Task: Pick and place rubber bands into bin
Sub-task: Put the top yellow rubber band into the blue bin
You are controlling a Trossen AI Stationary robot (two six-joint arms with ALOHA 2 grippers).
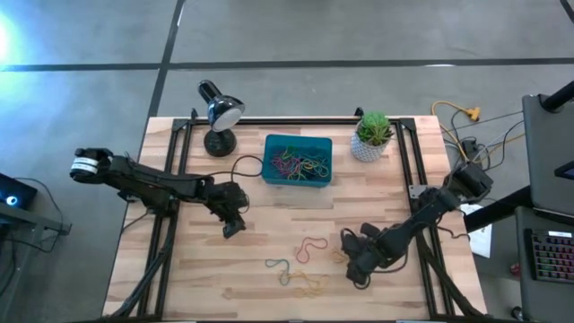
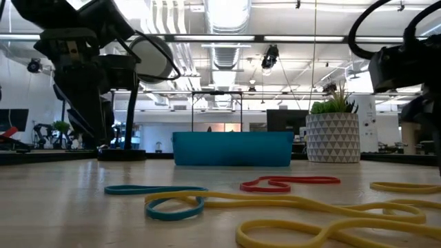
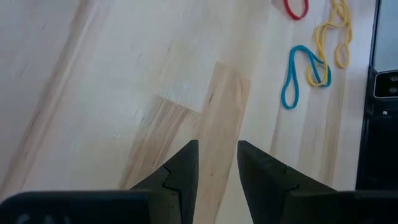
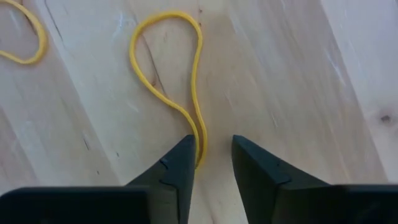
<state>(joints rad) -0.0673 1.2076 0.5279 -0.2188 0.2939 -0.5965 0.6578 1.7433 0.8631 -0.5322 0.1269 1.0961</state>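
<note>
The teal bin [image 1: 271, 142] stands at the table's far middle with several coloured rubber bands [image 1: 300, 166] inside. Loose bands lie flat on the wood in front of it: a red one [image 1: 310, 248], a teal one [image 1: 276, 266] and yellow ones [image 1: 305, 285]. My right gripper [image 1: 357, 274] points down at the table, open by a narrow gap, over one end of a long yellow band [image 4: 168, 68]. My left gripper [image 1: 231, 229] hangs above bare wood left of the bands, open by a narrow gap with nothing between its fingers [image 3: 217, 168]. My right gripper comes from above, pointing down. The yellow band's near end [image 4: 199, 146] runs under the inner edge of one fingertip [image 4: 183, 158], and the rest of the band lies flat on the table. I cannot tell whether the finger touches it.
A black desk lamp [image 1: 218, 112] stands at the far left of the bin and a white plant pot [image 1: 372, 144] at its far right. Cables [image 1: 466, 126] lie off the table's right side. A dark metal frame [image 1: 179, 170] runs along the table's edges.
</note>
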